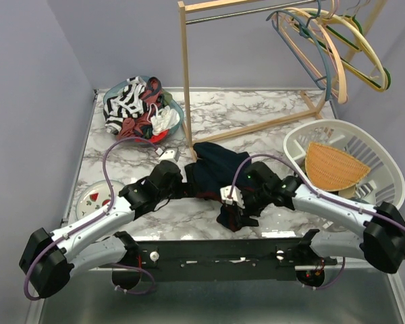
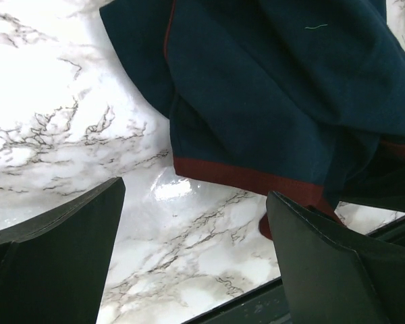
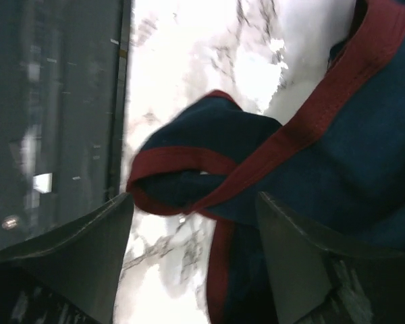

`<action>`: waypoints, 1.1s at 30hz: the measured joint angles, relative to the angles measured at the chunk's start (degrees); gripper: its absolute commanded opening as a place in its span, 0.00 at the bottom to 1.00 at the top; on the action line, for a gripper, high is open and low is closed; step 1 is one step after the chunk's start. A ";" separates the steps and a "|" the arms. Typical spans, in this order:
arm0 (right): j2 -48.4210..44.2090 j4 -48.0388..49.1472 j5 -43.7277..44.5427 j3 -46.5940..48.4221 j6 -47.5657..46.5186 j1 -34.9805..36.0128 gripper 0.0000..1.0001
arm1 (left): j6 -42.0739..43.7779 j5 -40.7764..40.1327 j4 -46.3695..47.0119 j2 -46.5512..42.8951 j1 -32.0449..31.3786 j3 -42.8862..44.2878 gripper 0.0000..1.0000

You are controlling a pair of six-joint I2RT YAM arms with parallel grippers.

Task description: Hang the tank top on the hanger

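Tank top (image 1: 214,170) lies crumpled in a dark navy heap near the front middle of the marble bench (image 1: 270,111), between the 2 arms, with its maroon trim showing along the hem and straps. The left hand (image 2: 196,192) hovers just beside the hem, its fingers spread wide with only bare marble between them. The right hand (image 3: 194,197) is also spread, and a folded, maroon-edged strap of the tank top lies under the gap between its fingers; nothing is pinched.

The grey-blue hanger (image 1: 298,55) hangs well apart from the garment, on the rail of the wooden rack (image 1: 185,74) at the back right, bunched with beige, pink and green ones.

At the right edge of the bench stands a white basket (image 1: 366,137) holding a tan woven piece (image 1: 332,167) shaped like a fan. At the back left a teal bowl (image 1: 112,102) is piled with a striped garment (image 1: 127,101) in black and white and some red clothes (image 1: 136,125) that spill over its rim. Near the left arm sits a pale round dish (image 1: 83,202) with small red pieces in it, too small to tell what.
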 measured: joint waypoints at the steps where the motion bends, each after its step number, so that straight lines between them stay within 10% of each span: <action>1: 1.46 1.11 1.57 0.00 0.66 0.74 0.67 | -0.79 0.07 0.11 -0.26 0.00 -1.16 0.97; 12: 8.81 2.60 11.63 0.76 5.51 3.15 0.01 | -3.50 5.46 6.01 3.65 0.11 -5.81 0.95; 33: -2.03 -10.27 13.35 17.62 4.46 -9.14 0.01 | 1.05 12.35 8.00 13.68 -1.77 -0.72 0.77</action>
